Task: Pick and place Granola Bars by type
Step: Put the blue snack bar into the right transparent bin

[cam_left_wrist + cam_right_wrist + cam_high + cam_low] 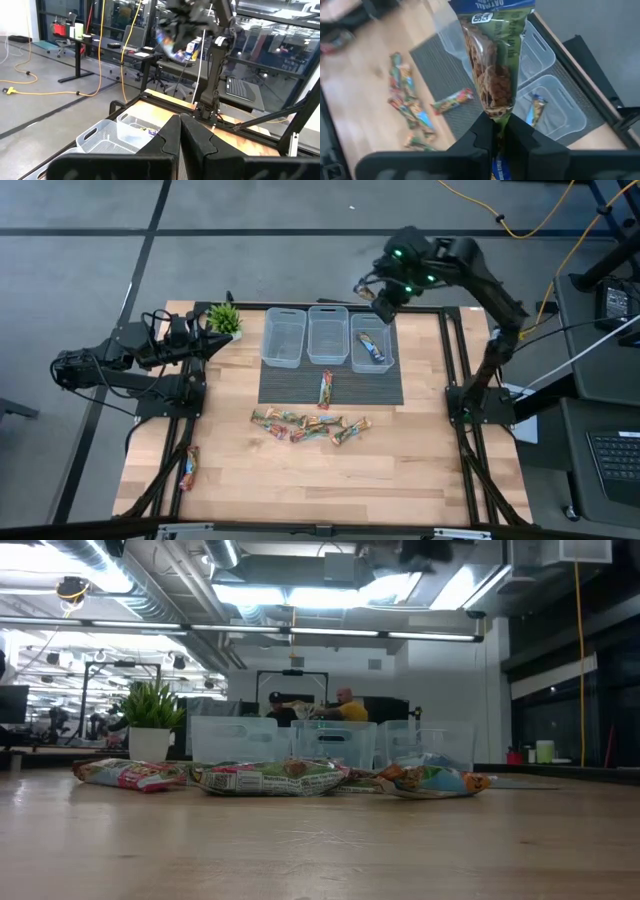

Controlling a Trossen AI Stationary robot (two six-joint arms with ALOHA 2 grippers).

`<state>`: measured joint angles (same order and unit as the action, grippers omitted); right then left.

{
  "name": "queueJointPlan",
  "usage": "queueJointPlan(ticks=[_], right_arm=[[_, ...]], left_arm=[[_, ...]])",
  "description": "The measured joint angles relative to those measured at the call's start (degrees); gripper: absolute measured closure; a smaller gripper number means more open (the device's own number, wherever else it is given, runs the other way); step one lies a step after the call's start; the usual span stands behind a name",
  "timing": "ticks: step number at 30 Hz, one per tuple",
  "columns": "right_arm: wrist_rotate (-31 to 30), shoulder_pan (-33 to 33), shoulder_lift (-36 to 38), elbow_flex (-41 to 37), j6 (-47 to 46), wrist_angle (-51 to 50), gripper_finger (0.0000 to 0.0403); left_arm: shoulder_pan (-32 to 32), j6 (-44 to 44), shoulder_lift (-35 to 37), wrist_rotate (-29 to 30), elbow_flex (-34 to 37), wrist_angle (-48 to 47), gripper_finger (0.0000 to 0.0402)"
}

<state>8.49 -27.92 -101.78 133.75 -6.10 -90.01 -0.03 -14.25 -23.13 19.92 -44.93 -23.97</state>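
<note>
The blue-and-green crinkly-wrapped granola bar point(492, 65) hangs pinched near its middle in your right claw point(498, 131), raised over the back edge of the bench above the rightmost clear plastic bin point(372, 345), which already holds one blue-wrapped bar point(372, 347). To finish this step well, I'd bring the claw squarely over that bin's middle, lower until the dangling bar is inside the walls, and only then let go, since a long bar held near its middle may swing and catch the rim. The two other clear bins point(306, 336) look empty, so keep blue with blue.

The remaining shiny bars lie in a loose cluster point(308, 426) on the wooden bench point(400, 470), one red-orange bar point(325, 388) rests on the dark ribbed mat point(290, 386), and a stray bar point(188, 468) sits near the front left edge. Your left claw point(180, 131) waits closed and empty by the small potted plant point(224, 319).

The right wrist view shows the grip closest; the high view alone shows the stray bar
</note>
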Motion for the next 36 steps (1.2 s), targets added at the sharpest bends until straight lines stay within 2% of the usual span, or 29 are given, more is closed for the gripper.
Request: queueJointPlan(ticks=[5, 11, 18, 20, 25, 32, 36], right_arm=[[0.6, -3.6, -5.9, 0.0, 6.5, 0.0, 0.0363], [0.1, -7.2, -11.5, -0.1, 9.2, 0.0, 0.0359], [-4.0, -9.3, -10.8, -1.5, 9.4, 0.2, 0.0367], [-4.6, -9.2, -8.3, -6.0, 8.9, 0.2, 0.037], [-5.0, -9.0, -1.2, -22.9, 7.1, 1.7, 0.0368], [-4.8, -8.6, 5.0, -40.2, 4.3, 14.9, 0.0362], [-0.7, -8.6, 5.2, -47.1, 0.4, 20.9, 0.0369]], left_arm=[[0.0, -1.0, 0.0, 0.0, 0.0, 0.1, 0.0398], [0.0, -1.5, 0.0, 0.0, 0.0, 0.1, 0.0398], [0.0, -1.5, 0.0, 0.0, 0.0, 0.1, 0.0398], [0.0, -1.5, 0.0, 0.0, 0.0, 0.1, 0.0398], [0.0, -1.5, 0.0, 0.0, 0.0, 0.0, 0.0398], [0.0, -0.2, 0.0, 1.6, 0.0, -0.2, 0.0398], [0.0, -1.1, 0.0, 1.5, 0.0, -0.3, 0.0398]])
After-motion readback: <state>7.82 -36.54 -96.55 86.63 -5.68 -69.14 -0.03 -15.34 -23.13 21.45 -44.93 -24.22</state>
